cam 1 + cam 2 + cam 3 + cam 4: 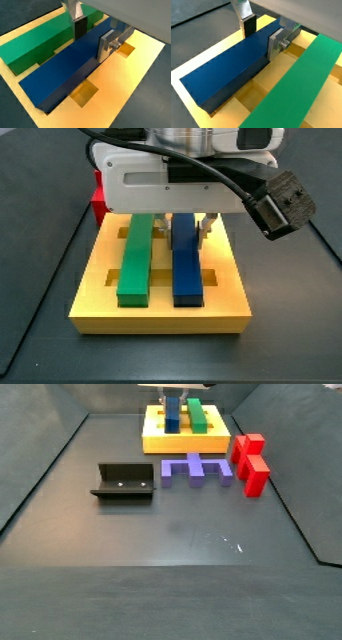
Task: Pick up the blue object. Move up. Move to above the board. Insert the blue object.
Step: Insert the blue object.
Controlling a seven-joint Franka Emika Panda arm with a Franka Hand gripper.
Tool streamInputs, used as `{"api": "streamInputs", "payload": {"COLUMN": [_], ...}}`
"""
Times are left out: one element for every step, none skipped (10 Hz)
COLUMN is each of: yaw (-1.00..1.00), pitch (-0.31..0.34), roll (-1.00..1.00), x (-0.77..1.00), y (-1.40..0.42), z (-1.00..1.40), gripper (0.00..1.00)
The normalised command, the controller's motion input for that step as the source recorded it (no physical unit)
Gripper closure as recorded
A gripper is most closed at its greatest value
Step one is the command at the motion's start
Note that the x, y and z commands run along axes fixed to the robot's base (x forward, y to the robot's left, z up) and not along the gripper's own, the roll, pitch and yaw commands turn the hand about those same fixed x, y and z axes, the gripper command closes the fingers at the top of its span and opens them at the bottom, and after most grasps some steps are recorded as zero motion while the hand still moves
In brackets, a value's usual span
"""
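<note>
While gripper (pixel 187 225) clamps square-section blue object (pixel 186 263), grooved board (pixel 160 314).

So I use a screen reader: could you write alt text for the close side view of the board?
The gripper straddles the far end of the blue object, which lies on the yellow board parallel to a green bar. A red block peeks out behind the board.

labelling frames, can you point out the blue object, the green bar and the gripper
blue object (pixel 187 268): side view, top face of the bar.
green bar (pixel 136 263): side view, top face, mid-length.
gripper (pixel 93 35): wrist view, between the fingertips astride the blue object.
</note>
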Motion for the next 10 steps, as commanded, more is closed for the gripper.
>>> {"api": "streamInputs", "payload": {"yaw": [0.00,0.00,0.00,0.03,0.05,0.15,0.19,0.04,0.00,0.00], "pitch": [0.000,-0.026,-0.080,-0.066,-0.080,-0.069,-0.041,0.000,-0.003,0.000], "roll": [0.05,0.04,0.03,0.00,0.00,0.01,0.00,0.04,0.02,0.00], "x": [0.00,0.00,-0.10,-0.17,-0.21,-0.01,0.00,0.00,0.00,0.00], "y": [-0.05,-0.02,0.00,0.00,0.00,0.00,0.00,0.00,-0.01,-0.01], "z": [-0.28,-0.39,-0.44,-0.29,-0.22,-0.27,-0.29,-0.15,0.00,0.00], "gripper": [1.00,1.00,1.00,1.00,1.00,1.00,1.00,1.00,1.00,1.00]}}
